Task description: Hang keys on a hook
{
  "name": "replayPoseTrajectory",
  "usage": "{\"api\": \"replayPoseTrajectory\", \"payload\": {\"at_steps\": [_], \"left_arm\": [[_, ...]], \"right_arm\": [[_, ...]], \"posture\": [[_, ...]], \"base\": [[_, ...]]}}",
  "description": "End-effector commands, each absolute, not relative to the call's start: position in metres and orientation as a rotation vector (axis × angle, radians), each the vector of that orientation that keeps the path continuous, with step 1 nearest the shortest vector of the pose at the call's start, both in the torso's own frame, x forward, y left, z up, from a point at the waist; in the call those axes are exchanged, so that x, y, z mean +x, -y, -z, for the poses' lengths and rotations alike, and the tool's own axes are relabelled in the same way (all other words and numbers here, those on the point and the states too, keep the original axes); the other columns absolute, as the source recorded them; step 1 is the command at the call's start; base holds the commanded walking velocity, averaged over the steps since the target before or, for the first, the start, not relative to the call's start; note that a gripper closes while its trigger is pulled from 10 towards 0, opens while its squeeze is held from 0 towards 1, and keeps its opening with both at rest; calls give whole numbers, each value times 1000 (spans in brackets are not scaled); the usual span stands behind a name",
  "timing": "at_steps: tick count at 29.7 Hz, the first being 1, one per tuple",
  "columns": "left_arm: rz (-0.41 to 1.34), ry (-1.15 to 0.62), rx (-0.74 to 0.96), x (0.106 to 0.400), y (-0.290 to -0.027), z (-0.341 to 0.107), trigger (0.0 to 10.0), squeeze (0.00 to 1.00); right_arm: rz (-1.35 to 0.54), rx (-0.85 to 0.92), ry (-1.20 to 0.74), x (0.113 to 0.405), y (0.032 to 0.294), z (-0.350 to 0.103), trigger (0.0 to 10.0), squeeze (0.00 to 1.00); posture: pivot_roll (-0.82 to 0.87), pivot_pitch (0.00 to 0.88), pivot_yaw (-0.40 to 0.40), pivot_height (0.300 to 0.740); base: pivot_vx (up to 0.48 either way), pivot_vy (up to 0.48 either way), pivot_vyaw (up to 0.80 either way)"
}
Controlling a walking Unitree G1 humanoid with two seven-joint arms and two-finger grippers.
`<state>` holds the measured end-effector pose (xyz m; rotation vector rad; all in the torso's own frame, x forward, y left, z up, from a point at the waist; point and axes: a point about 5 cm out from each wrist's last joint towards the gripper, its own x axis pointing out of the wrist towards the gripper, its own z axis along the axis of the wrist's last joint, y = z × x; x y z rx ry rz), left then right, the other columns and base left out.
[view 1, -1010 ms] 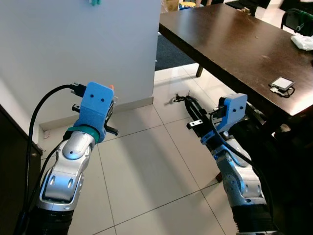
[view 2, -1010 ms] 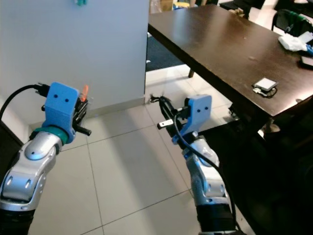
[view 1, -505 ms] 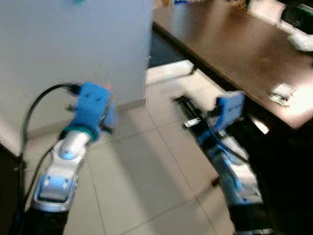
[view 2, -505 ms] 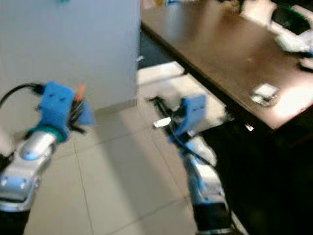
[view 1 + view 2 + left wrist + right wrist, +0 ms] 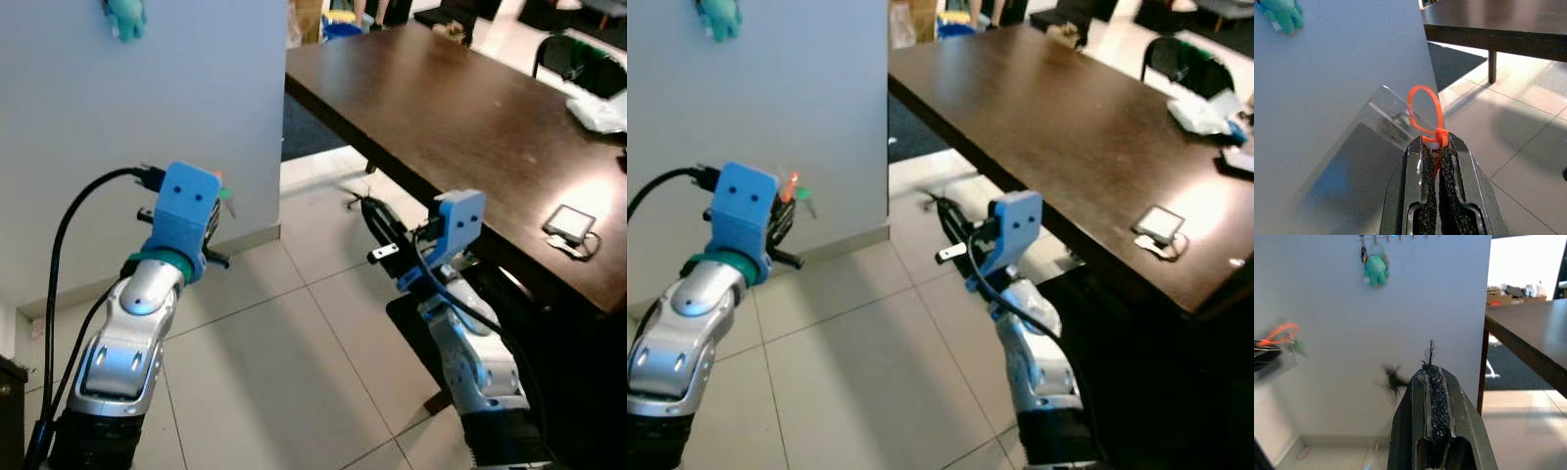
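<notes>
The keys were not yet hung. An orange loop [image 5: 1426, 110] was pinched between the 2 black fingers of the left gripper [image 5: 1436, 147], with a small tag just under it, and it was held up near the white wall [image 5: 147, 108] in the middle left of the head view. No metal keys could be made out on the loop, so what hung from it was hard to tell. A clear flat piece was seen just behind the loop in the left wrist view, but its kind could not be told. The hooks [image 5: 1393, 237] were seen as a small row at the very top of the right wrist view, cut off by the edge, with a teal plush toy [image 5: 1375, 270] hung below them. The same toy was seen in the upper left of the head view, well above the left gripper. It was judged that the lift to the hooks and the slip of the loop over 1 hook were both left to do. The right gripper [image 5: 1432, 369] was held out over the tiled floor [image 5: 294, 343] beside the dark table [image 5: 460, 108], its fingers pressed together on nothing.
</notes>
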<state>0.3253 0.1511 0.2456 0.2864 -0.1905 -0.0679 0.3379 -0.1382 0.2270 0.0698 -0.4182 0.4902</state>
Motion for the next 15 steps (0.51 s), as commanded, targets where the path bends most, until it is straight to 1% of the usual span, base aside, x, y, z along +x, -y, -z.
{"api": "replayPoseTrajectory", "payload": {"at_steps": [1, 11, 12, 15], "left_arm": [[61, 185, 296, 324, -153, -244, 10000, 0], [64, 188, 293, 324, -153, -245, 10000, 0], [65, 189, 293, 324, -153, -245, 10000, 0], [67, 192, 292, 324, -152, -246, 10000, 0]], "right_arm": [[-488, 74, 411, 337, 138, -223, 10000, 0], [-486, 75, 412, 337, 138, -223, 10000, 0], [-486, 76, 412, 337, 138, -223, 10000, 0], [-482, 102, 416, 337, 139, -224, 10000, 0]], "posture": [[73, 145, 63, 740], [72, 145, 64, 740], [72, 145, 64, 740], [73, 146, 64, 740]], "base": [[480, 0, 800], [480, 0, 798], [480, 0, 500], [480, 0, 0]]}}
